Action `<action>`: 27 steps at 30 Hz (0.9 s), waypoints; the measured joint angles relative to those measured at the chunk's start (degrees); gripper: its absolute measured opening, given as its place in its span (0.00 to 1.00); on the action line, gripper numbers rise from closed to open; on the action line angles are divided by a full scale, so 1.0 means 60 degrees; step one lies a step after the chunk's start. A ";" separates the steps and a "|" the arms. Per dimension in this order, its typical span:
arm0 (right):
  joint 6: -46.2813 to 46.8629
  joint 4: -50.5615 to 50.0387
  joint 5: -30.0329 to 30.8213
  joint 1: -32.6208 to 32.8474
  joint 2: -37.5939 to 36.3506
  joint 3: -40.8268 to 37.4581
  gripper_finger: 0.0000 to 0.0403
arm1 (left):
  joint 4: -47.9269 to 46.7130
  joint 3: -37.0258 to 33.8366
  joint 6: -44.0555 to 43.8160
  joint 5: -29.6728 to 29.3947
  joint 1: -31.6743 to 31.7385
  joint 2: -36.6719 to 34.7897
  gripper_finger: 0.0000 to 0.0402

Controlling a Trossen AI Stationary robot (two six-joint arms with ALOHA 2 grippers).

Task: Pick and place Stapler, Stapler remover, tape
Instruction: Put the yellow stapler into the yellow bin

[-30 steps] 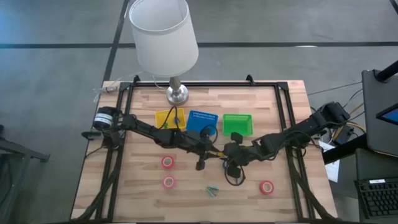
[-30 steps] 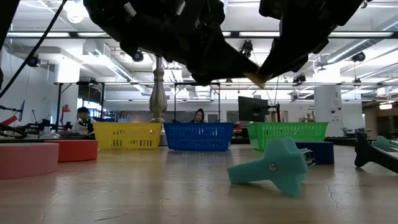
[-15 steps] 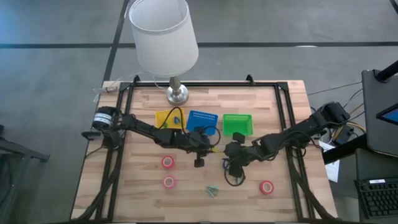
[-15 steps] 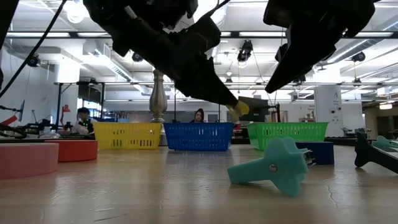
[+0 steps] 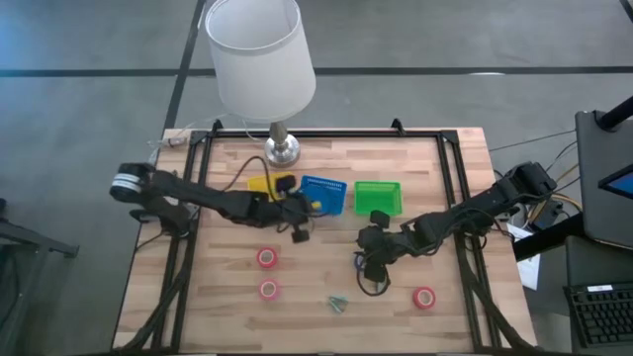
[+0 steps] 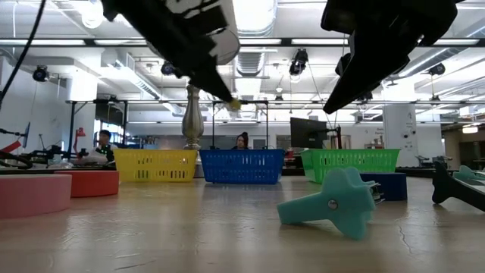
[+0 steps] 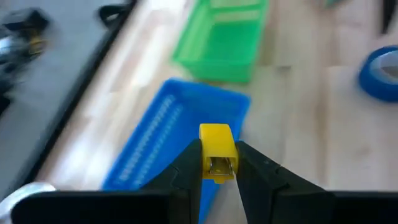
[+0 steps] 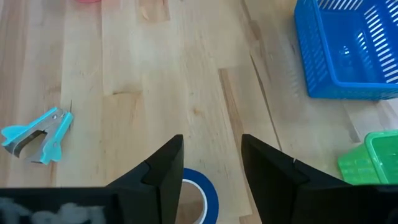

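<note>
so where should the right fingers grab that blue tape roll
The blue tape lies flat on the table, hole up, right under the open right gripper. Come straight down and pinch across its wall, one finger in the hole and one outside.

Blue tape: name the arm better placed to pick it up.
Right. Its open tool hangs directly over the blue tape, while the left tool is shut on a yellow stapler by the blue basket.

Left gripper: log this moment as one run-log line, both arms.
left gripper: shut on yellow stapler, above blue tray | right gripper: open, over blue tape | teal staple remover: on table
</note>
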 joint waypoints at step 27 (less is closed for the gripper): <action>-0.0292 0.0066 0.0015 -0.0157 0.0003 -0.0029 0.42 | 0.2650 -0.5596 -0.2898 0.0897 0.2670 -0.2842 0.21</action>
